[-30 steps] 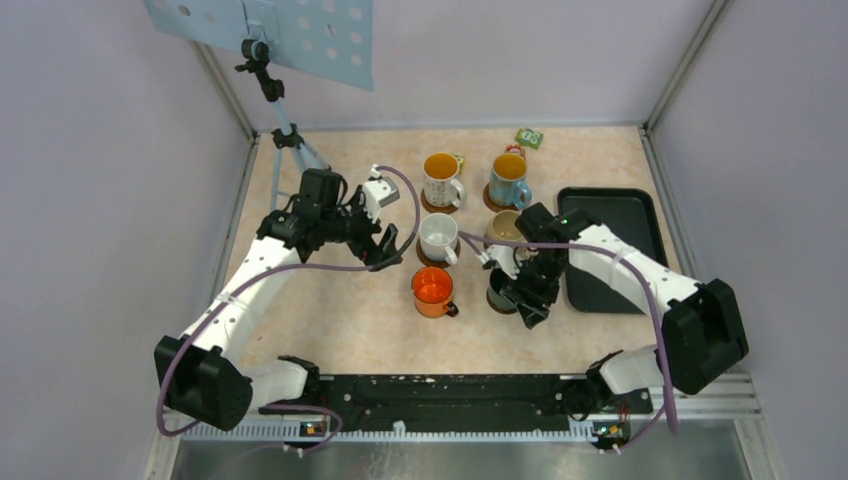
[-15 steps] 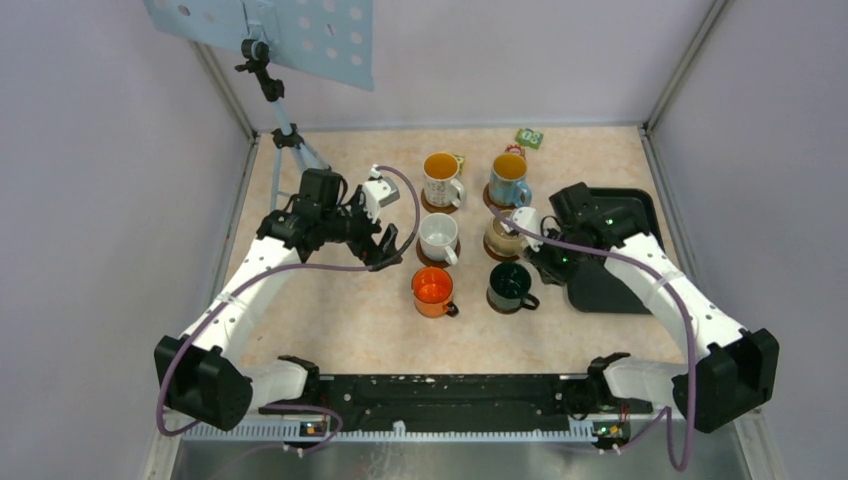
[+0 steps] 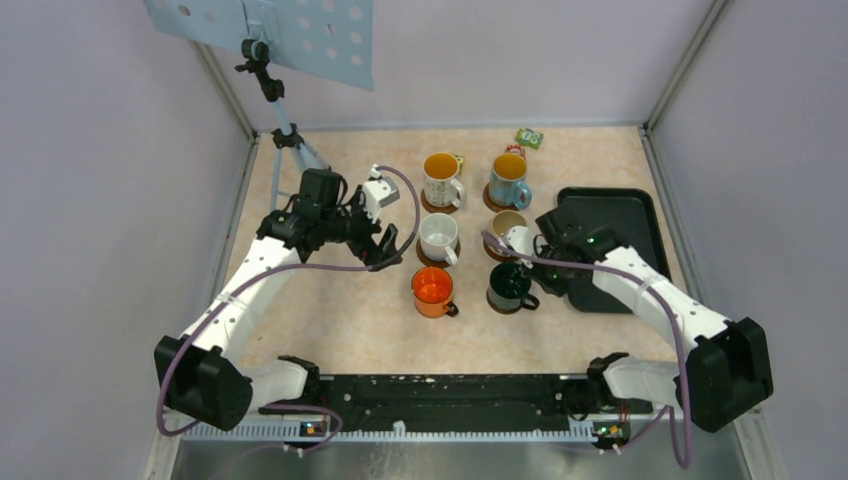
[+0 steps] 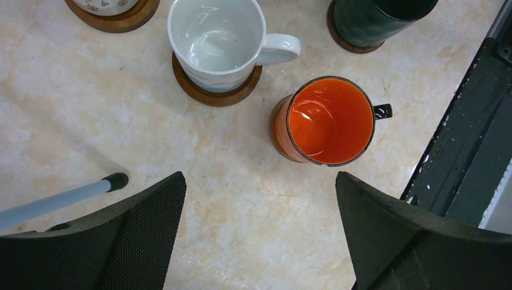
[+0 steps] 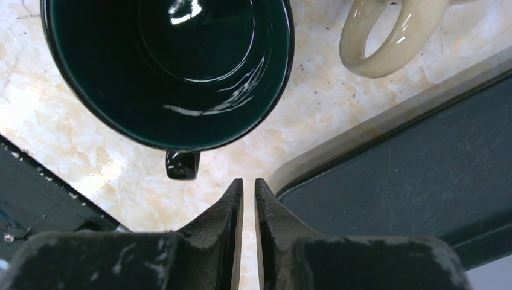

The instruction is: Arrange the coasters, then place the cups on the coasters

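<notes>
Six cups stand in two columns in the top view: white patterned (image 3: 441, 178), light blue (image 3: 510, 180), plain white (image 3: 438, 237), beige (image 3: 505, 226), orange (image 3: 433, 290) and dark green (image 3: 509, 287). Brown coasters show under the plain white cup (image 4: 215, 94) and the dark green cup (image 4: 342, 37). My left gripper (image 4: 259, 199) hangs open over bare table, left of the orange cup (image 4: 329, 119). My right gripper (image 5: 248, 184) is shut on nothing, just right of the dark green cup's handle (image 5: 182, 164), between that cup (image 5: 166, 66) and the tray.
A black tray (image 3: 612, 214) lies right of the cups, its corner (image 5: 410, 175) beside my right fingers. A tripod (image 3: 286, 133) with a perforated board stands back left, one leg (image 4: 60, 199) near my left gripper. Small coloured packets (image 3: 529, 138) lie at the back.
The right arm left the dark green cup standing, swung toward the tray, then came back beside the cup's handle while its jaws shut. The left arm has not moved.
</notes>
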